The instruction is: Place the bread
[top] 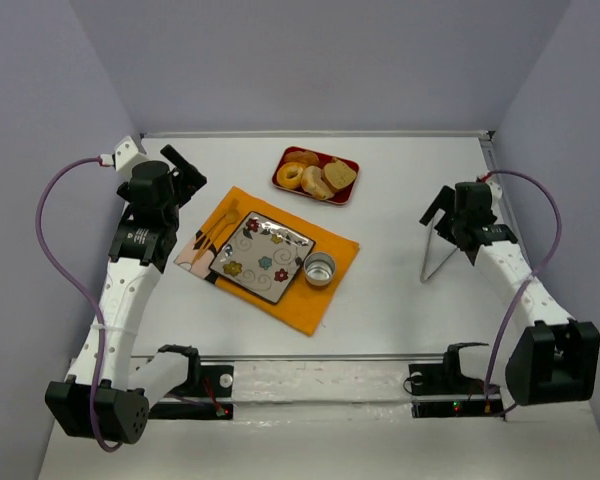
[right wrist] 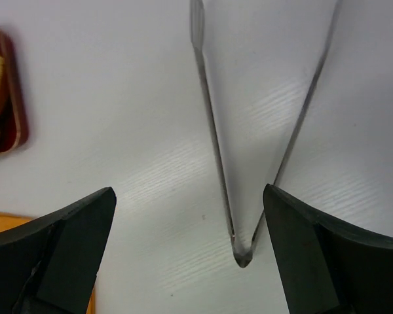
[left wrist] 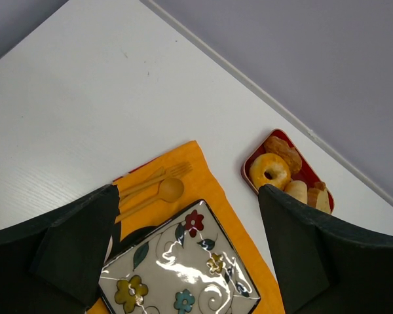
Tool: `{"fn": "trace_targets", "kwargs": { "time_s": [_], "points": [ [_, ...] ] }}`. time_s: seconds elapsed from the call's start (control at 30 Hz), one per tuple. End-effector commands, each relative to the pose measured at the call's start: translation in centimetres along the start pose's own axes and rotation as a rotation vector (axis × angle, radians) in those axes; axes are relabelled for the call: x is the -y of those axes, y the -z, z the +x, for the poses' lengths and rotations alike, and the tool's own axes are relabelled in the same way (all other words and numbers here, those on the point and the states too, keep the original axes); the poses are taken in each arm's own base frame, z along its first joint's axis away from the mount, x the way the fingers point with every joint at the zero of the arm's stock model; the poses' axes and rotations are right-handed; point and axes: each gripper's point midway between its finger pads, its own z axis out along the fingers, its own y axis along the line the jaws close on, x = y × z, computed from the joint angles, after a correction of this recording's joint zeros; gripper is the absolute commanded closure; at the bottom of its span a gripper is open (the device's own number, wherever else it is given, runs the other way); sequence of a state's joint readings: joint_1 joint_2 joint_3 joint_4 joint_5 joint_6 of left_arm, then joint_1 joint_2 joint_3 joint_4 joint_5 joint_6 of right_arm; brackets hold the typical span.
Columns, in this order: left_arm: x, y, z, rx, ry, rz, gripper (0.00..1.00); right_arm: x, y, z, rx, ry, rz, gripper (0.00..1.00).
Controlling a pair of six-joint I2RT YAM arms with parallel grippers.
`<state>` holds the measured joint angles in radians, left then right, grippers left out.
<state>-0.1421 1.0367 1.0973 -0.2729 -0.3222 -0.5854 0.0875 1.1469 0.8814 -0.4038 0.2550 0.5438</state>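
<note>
Tongs (right wrist: 242, 255) lie flat on the worktop (right wrist: 118, 98) beneath the right hand (right wrist: 188, 196), spread open (left hand (left wrist: 188, 193) likewise); thin, slick steel could skid from a shallow pinch.

Your bench (top: 400, 320) is white, with a faint wood grain that you see best in the wrist views. Plain lavender-grey walls close it in on three sides: the back wall (top: 320, 60), the left wall (top: 30, 120) and the right wall (top: 570, 100). A thin metal strip (top: 320, 133) runs where the bench meets the back wall, and a rail (top: 310, 357) crosses near its front edge. The light you have is soft and even, with only faint shadows.
</note>
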Motion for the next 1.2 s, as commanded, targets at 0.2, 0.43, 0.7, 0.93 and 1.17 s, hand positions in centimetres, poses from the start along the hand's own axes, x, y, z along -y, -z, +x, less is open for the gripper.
{"fn": "trace_targets", "kwargs": {
  "time_s": [0.2,0.43,0.7,0.93,1.17],
  "points": [
    [0.6,0.2,-1.1,0.035,0.01,0.03,0.01,2.5,-5.9,5.3,-0.249,0.001,0.178,0.0],
    [0.9,0.3,-0.9,0.026,0.012,0.045,0.01,3.6,-7.1,6.4,-0.278,0.012,0.24,0.0],
    [1.0,0.2,-1.1,0.032,0.009,0.044,0.01,3.3,-5.2,3.7,-0.2,0.03,0.227,0.0],
    [0.8,0.0,-1.1,0.039,0.01,0.032,0.01,5.5,-5.3,5.4,-0.246,0.005,0.305,0.0],
    [1.0,-0.3,-1.3,0.041,0.008,0.034,0.01,6.1,-6.4,7.5,-0.321,-0.016,0.313,0.0]
  ]
}}
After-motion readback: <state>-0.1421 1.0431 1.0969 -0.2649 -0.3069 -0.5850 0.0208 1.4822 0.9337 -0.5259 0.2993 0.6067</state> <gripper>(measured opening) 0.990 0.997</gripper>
